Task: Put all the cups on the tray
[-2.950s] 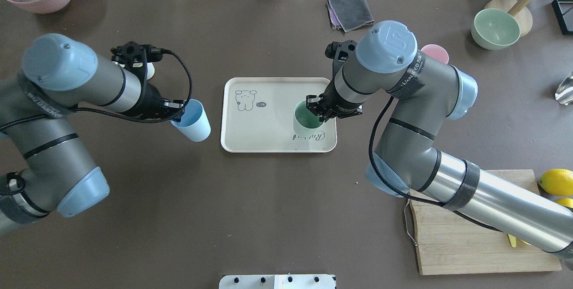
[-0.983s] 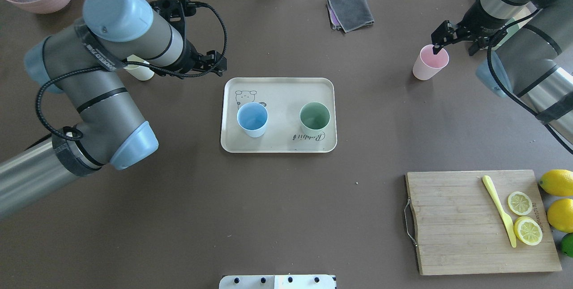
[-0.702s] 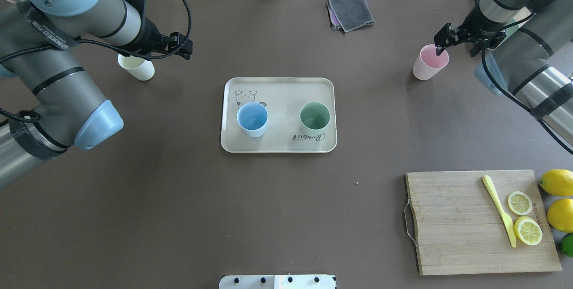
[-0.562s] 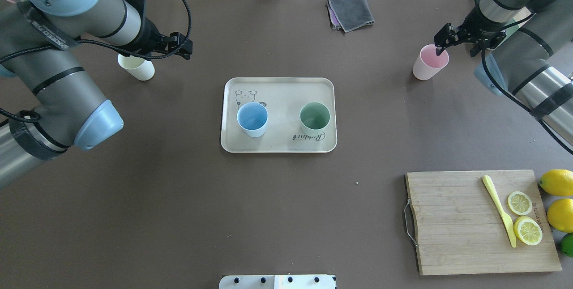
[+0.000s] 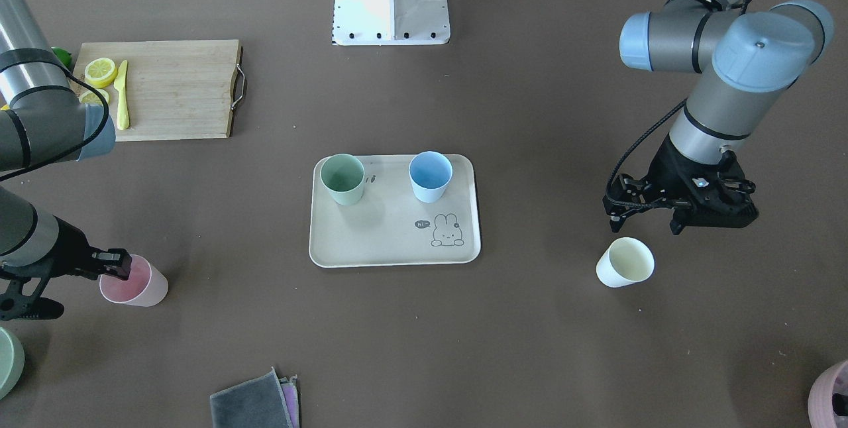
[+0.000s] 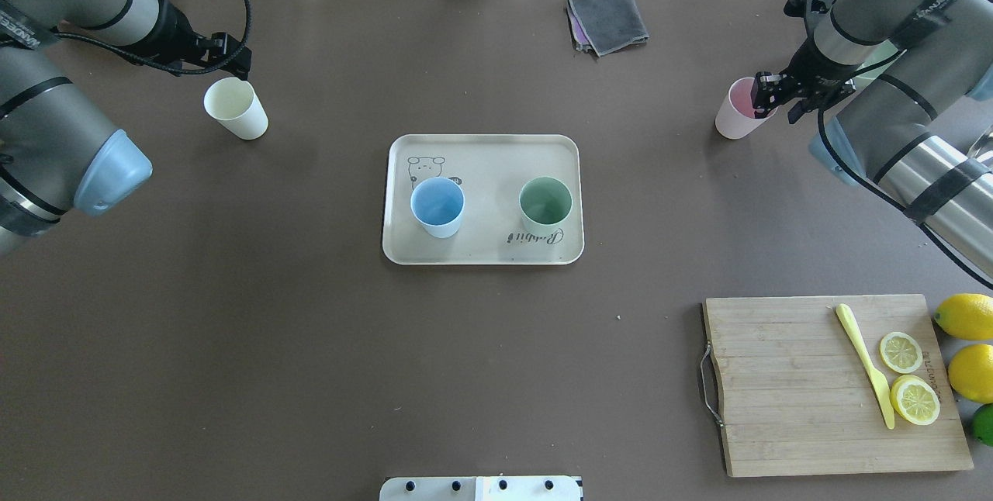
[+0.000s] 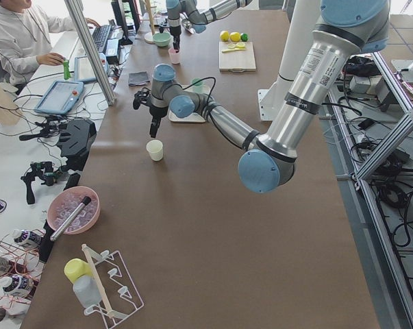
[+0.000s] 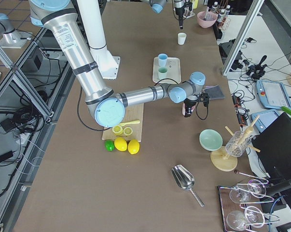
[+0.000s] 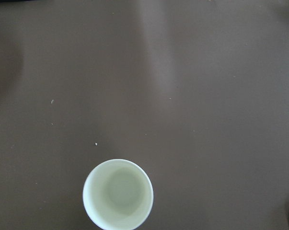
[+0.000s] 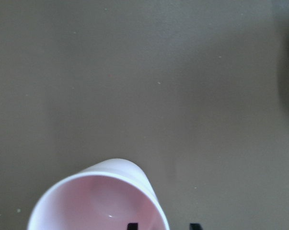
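Wrist view shows fingertips (image 10: 132,226) straddling pink cup (image 10: 98,201) rim

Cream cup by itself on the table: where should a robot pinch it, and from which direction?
Probably from straight above: pinch the wall of the cream cup at its rim, one finger inside, one outside. It stands upright with its mouth open upward.

Beige tray (image 6: 496,156) with rabbit drawing, blue cup (image 6: 438,206), green cup (image 6: 545,202), pink cup (image 6: 730,118), seemingly cream cup (image 6: 236,108)
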Motion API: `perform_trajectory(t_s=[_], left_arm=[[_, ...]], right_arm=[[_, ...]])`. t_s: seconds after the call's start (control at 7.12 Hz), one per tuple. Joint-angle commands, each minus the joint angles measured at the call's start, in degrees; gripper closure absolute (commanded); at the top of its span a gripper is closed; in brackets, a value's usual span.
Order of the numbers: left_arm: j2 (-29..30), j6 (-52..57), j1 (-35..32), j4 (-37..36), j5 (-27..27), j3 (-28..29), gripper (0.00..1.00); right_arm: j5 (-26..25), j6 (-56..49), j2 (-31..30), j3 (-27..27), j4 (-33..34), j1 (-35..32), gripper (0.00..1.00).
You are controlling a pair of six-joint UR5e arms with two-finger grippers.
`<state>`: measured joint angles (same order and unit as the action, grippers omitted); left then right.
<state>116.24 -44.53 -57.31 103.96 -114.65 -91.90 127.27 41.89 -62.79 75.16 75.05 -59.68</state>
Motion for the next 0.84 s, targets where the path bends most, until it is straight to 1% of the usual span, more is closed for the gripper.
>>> perform_trajectory(t_s=[0.0, 0.14, 0.28, 0.56, 0.7], left_arm=[[0.6, 2.4, -2.7, 7.5, -0.6, 10.0, 0.03], [1.3, 2.4, -2.7, 9.7, -1.4, 13.6, 0.05], [1.8, 2.0, -2.7, 11.4, -1.6, 15.0, 0.05], [0.9, 1.6, -0.7, 13.1, -2.2, 15.0, 0.05], [0.9, 1.6, -0.2, 13.4, -3.6, 15.1, 0.05]], right_arm=[[0.4, 6.8, 3.7, 2.6, 0.6, 2.4, 1.0], [0.4, 11.0, 7.5, 3.8, 3.1, 3.8, 1.0], [0.4, 13.8, 10.8, 4.6, 5.5, 5.1, 1.0], [-0.6, 20.8, 14.8, 5.1, 5.7, 9.2, 1.0], [-2.4, 23.6, 16.3, 5.0, 5.7, 11.2, 1.0]])
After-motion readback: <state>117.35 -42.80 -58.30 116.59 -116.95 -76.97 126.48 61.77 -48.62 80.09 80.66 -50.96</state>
